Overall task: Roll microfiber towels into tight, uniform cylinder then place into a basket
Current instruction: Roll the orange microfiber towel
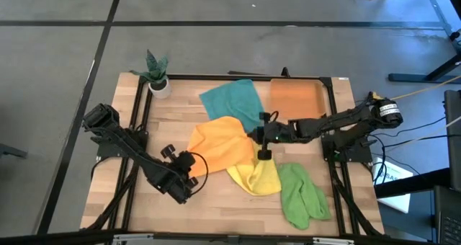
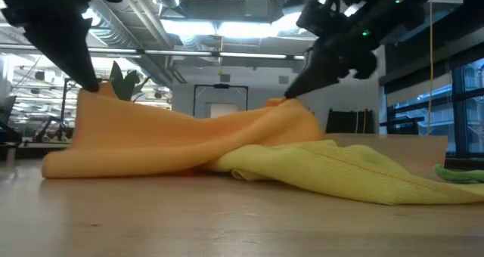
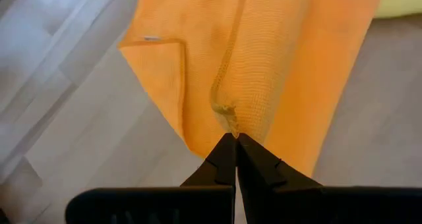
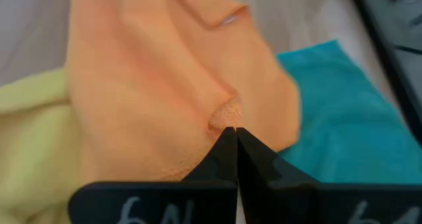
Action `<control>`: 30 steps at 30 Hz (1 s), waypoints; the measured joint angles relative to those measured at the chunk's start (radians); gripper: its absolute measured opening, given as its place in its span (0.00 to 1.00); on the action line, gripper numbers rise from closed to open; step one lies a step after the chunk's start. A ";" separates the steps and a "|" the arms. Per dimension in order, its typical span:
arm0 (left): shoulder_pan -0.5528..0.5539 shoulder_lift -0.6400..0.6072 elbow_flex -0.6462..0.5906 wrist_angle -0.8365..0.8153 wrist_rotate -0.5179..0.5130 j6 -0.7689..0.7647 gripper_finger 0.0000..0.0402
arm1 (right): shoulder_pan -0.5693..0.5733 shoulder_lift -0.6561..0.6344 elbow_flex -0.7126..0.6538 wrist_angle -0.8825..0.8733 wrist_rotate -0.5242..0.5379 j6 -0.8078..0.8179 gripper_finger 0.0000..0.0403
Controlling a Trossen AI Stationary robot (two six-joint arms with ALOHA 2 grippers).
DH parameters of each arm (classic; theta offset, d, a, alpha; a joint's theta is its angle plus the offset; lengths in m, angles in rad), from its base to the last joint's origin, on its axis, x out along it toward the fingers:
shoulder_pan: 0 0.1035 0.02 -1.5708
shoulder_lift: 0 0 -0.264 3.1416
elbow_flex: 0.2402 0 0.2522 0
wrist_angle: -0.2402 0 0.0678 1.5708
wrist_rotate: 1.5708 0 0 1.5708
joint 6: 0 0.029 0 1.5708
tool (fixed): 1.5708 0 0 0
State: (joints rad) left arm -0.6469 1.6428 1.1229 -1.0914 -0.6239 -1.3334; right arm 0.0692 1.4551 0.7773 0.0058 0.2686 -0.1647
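Orange microfiber cloth, the soft square orange towel (image 1: 220, 145), lies rumpled in the middle of the pale wooden table (image 1: 216, 209) and is pinched at two places. The left gripper (image 3: 233, 137) has its dark fingers pressed together on a small pucker of the fabric at the towel's edge nearer the left arm, and in the low view that corner (image 2: 94, 98) stands lifted off the wood. The right gripper (image 4: 232, 130) is likewise clamped on a fold of the same cloth at its opposite edge, raising a second peak (image 2: 291, 109), so the fabric sags in a shallow saddle between the two grips. Under and just beside the orange towel lies the soft yellow towel (image 1: 261, 177), rumpled and partly covered by it. The teal towel (image 1: 232, 101) lies at the far side of the table, its near edge tucked under the orange one. The light green towel (image 1: 301, 193) lies crumpled near the front right corner, just beside the yellow one. The basket, a shallow rectangular bin of translucent orange plastic (image 1: 297, 99), sits at the far edge, just short of the teal towel's side. A small white pot with a green plant (image 1: 158, 78) stands at the far left corner, well apart from the cloths.
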 joint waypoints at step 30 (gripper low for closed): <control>0.183 0.002 -0.165 -0.088 0.008 -0.211 0.00 | -0.225 0.082 0.000 0.206 -0.065 -0.110 0.00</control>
State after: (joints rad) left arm -0.4641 1.6451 0.9579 -1.1795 -0.6161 -1.5448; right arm -0.1558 1.5372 0.7776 0.2115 0.2040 -0.2749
